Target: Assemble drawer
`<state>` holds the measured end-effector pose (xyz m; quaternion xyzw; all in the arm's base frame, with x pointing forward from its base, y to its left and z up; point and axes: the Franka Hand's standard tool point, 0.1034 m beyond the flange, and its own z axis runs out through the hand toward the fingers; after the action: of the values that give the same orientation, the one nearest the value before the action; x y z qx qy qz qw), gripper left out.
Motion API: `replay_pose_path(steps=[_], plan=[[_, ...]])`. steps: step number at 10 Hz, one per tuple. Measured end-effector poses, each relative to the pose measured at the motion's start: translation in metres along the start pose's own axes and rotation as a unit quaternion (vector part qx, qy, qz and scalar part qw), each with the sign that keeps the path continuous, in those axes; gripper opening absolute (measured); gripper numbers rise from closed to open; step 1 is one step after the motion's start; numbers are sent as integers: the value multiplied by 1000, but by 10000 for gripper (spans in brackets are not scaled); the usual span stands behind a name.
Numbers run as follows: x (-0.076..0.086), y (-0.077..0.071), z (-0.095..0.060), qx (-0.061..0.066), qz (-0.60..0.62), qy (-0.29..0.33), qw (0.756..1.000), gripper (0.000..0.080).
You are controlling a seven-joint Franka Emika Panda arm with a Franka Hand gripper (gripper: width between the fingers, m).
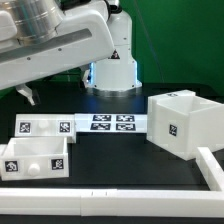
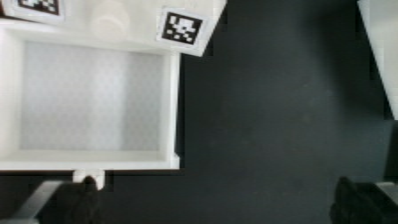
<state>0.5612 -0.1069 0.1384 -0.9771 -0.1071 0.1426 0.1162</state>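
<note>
Gripper point(image 2: 222, 188) hangs over the bench point(image 1: 110, 165) toward the exterior view's left. Fingers point(image 2: 80, 192) spread wide, nothing held between them. One finger lines up with the outer wall of a white tray point(image 2: 89, 100) in the wrist view, but is well above it, not touching. Drawer parts all loose on the bench: far tray point(image 1: 45, 128), tagged on top, and near tray point(image 1: 35, 160), at the exterior view's left. Casing point(image 1: 182, 122) at the right, open side up, well apart from both. Marker board point(image 1: 112, 122) lies between. Border rail point(image 1: 130, 197) along the near edge.
</note>
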Motion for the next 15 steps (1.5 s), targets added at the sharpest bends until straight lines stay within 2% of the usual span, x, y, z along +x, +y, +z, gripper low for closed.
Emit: replay_pose_path(steps=[1,3,4,5,8,9,10,11,12,13,14,15], plan=[[-1,1,2,-1,2,-2,1000,648],[-3,11,13,-43,22,-16,999,648],[-8,22,19,-26,0,-3,1000,648],[-10,25,18,-24,17,-4,1000,648],[-7,19,19,-20,8,-2,1000,648],[-7,25,21,-25,8,-6,1000,648],[-4,41,22,-43,16,-16,999,648],[8,51,8,-65,49,-22,996,648],[5,58,11,-67,66,-25,995,648],[-4,64,20,-52,74,-44,995,648],[0,59,19,-31,80,-55,995,648],[-1,52,21,-17,78,-88,993,648]])
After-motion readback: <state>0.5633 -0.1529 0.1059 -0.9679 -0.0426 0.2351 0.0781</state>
